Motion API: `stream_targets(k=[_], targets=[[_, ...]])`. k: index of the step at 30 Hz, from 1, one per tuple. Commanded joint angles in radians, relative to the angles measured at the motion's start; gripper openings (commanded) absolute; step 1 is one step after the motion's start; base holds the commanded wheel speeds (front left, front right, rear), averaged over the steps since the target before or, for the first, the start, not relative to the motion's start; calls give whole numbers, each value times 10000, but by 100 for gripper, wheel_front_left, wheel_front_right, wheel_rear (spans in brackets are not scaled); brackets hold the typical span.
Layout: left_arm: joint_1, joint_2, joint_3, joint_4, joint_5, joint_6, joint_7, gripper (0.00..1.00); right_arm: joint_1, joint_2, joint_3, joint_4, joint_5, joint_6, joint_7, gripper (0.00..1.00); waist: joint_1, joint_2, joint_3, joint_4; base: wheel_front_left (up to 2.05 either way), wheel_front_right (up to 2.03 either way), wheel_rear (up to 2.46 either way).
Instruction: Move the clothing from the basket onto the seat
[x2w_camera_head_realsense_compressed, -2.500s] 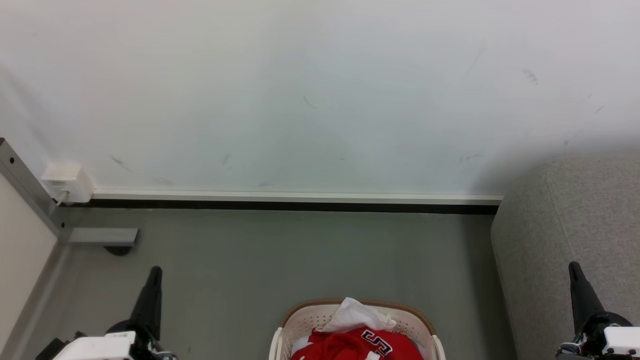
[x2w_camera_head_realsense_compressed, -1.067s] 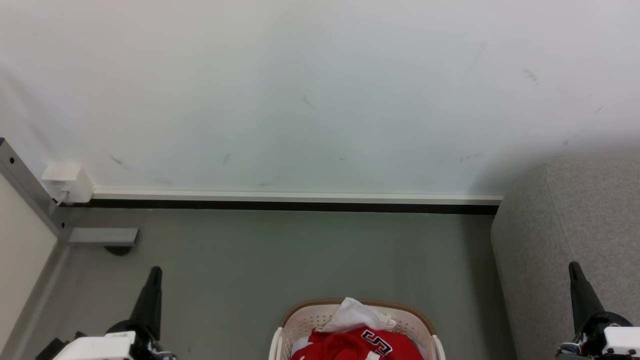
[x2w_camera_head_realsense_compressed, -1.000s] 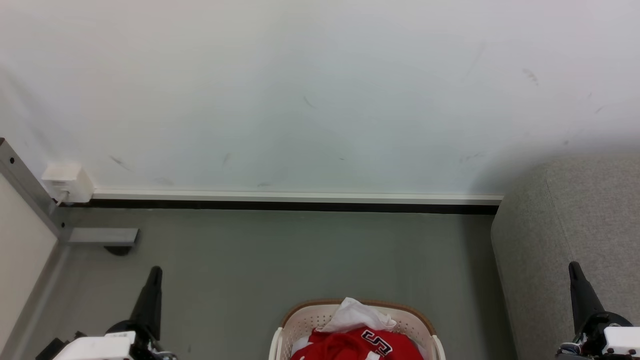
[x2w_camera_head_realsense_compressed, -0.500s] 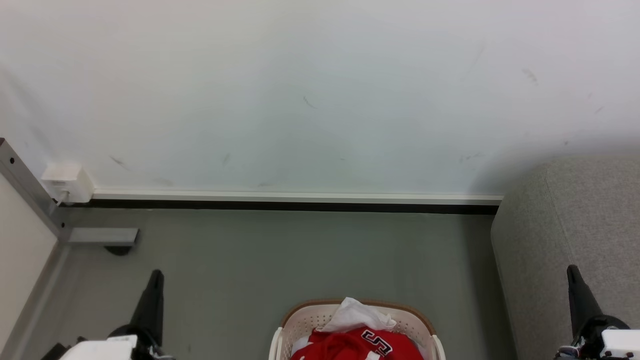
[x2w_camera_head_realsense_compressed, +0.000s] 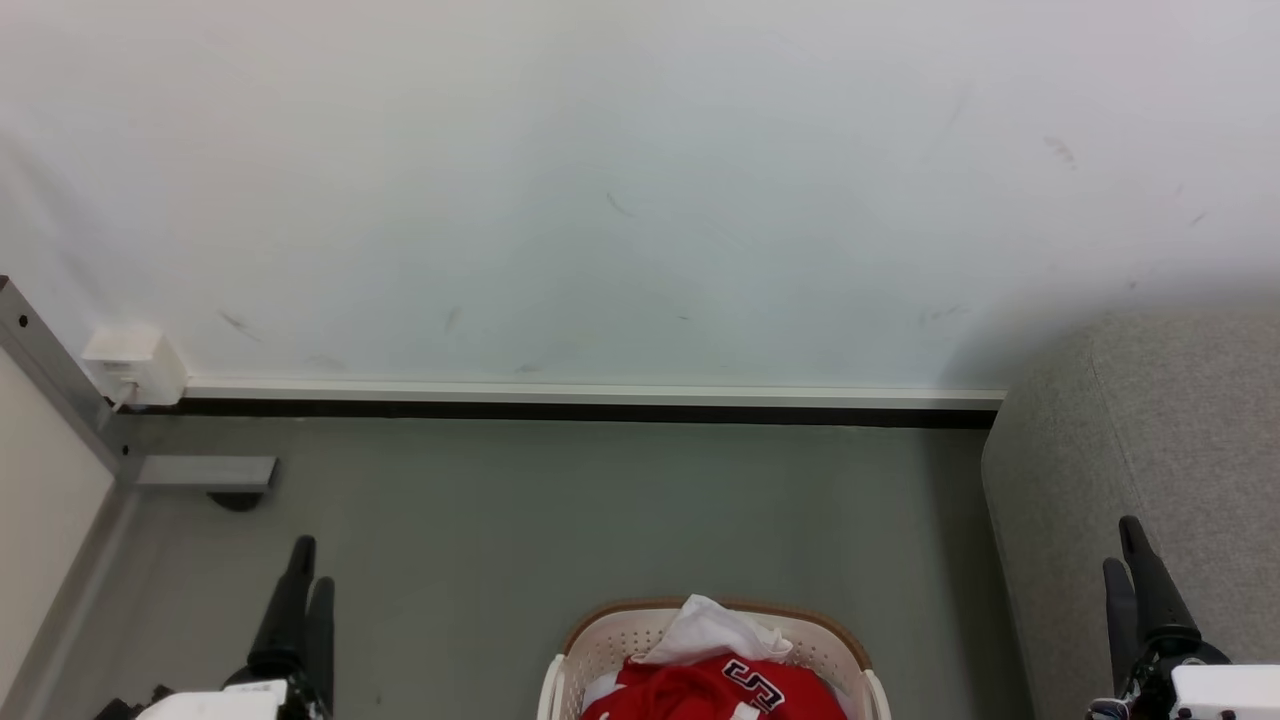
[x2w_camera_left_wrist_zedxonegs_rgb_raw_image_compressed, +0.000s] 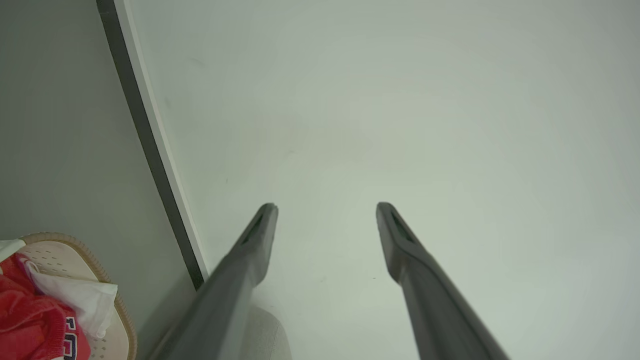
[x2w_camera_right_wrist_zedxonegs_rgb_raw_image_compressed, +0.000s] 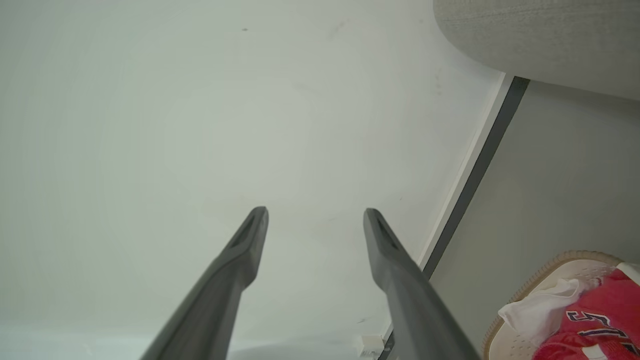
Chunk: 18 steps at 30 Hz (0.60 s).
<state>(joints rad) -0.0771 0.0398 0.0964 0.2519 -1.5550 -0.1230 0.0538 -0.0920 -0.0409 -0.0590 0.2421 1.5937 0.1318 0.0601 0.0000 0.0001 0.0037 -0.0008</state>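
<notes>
Clothing (x2w_camera_head_realsense_compressed: 715, 690): red, with black-and-white numerals on the top fold, lying inside the basket (x2w_camera_head_realsense_compressed: 608, 614) at the bottom centre of the head view. A white cloth (x2w_camera_head_realsense_compressed: 715, 628) is heaped on the clothing toward the far rim. The basket stands on the grey floor (x2w_camera_head_realsense_compressed: 600, 500), short of the wall (x2w_camera_head_realsense_compressed: 640, 180) and apart from the seat (x2w_camera_head_realsense_compressed: 1150, 430). The seat stands at the robot's right, its rounded end against the wall. Left hand (x2w_camera_head_realsense_compressed: 312, 565): fingers spread wide with nothing between them, raised at the lower left, well to the left of the basket and pointing toward the wall. Right hand (x2w_camera_head_realsense_compressed: 1119, 545): fingers likewise wide and holding nothing, raised at the lower right, in front of the seat's side and well clear of the basket. A white skirting (x2w_camera_head_realsense_compressed: 600, 393) with a dark strip under it runs along the foot of the wall. A small white box (x2w_camera_head_realsense_compressed: 135, 362) sits at the skirting's left end, beside a grey metal bracket (x2w_camera_head_realsense_compressed: 205, 470)
</notes>
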Motion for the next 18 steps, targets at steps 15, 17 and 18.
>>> stream_targets(k=[15,17,18], targets=[[-189,77,136,-656,2124,-48,-672,100,-333,-466,730,-655,-1542,-4,-734,100,0,-1,-16,-41,0,0,0],[-187,79,141,-712,2564,-50,-755,100,-335,-495,801,-669,-1912,-5,-814,100,0,-1,-17,-46,0,0,0],[-184,80,136,-742,2750,-51,-790,100,-339,-507,835,-675,-2091,-5,-848,100,0,-1,-18,-48,0,0,0]])
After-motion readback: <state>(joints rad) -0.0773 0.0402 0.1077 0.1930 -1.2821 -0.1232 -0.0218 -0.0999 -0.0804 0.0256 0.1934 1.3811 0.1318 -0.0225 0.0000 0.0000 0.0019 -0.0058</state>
